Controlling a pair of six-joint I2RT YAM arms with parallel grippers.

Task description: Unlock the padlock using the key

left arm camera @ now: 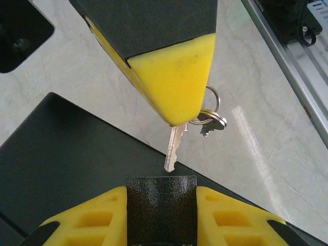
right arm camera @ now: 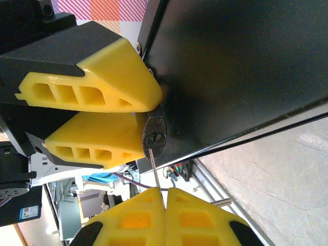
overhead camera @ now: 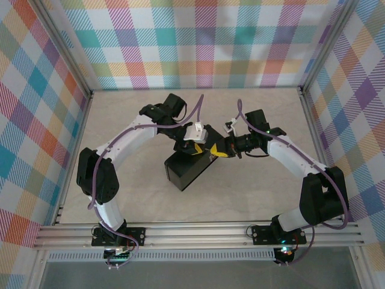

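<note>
Key (right arm camera: pixel 152 164), thin and slippery: we pinch its head in the right end effector (right arm camera: pixel 165 191); left end effector (right arm camera: pixel 149 119) clamps the rigid padlock (right arm camera: pixel 154 135) just ahead.

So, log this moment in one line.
left gripper shut on small dark padlock; right gripper shut on thin silver metal key; key tip at keyhole

We find no text, brand or number that we can read in any view. A small blue-and-white sticker (right arm camera: pixel 29 211) sits on a black housing (right arm camera: pixel 10 202) at the left edge of the right wrist view — its print is too small and blurred for us to make out.
</note>
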